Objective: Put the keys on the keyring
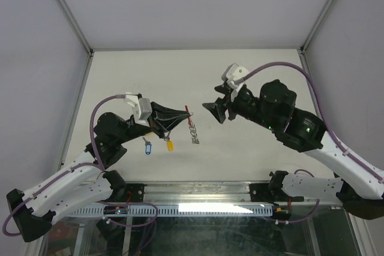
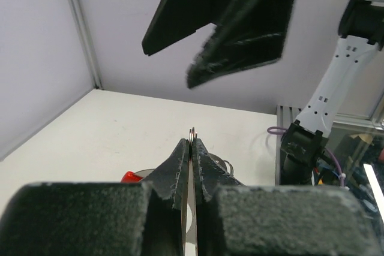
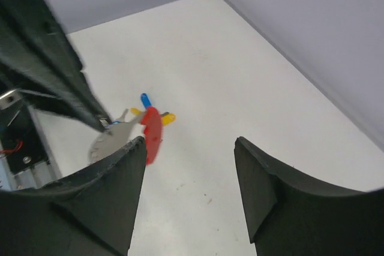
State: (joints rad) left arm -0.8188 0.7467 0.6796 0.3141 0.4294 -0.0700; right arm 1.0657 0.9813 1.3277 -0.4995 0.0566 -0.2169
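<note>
My left gripper point(image 1: 182, 114) is shut on the keyring, and a thin silvery ring edge point(image 2: 192, 130) sticks out between its fingertips. The red crescent point(image 3: 151, 133) of the keyring hangs by those tips, next to a flat silvery piece point(image 3: 110, 140). The red crescent point(image 2: 132, 176) also peeks out low to the left of the shut jaws. Blue point(image 3: 144, 98) and yellow point(image 3: 168, 118) key tags show behind the crescent. From above, a blue-tagged key point(image 1: 147, 147) and a yellow-tagged key point(image 1: 169, 144) lie on the table below the left gripper. My right gripper point(image 1: 217, 110) stands open and empty, facing the left one across a short gap.
A small dark striped thing point(image 1: 193, 132) hangs from the keyring in the left gripper; I cannot tell what it is. Grey walls enclose the table on three sides. The right arm's fingers point(image 2: 240, 34) are close to the left gripper.
</note>
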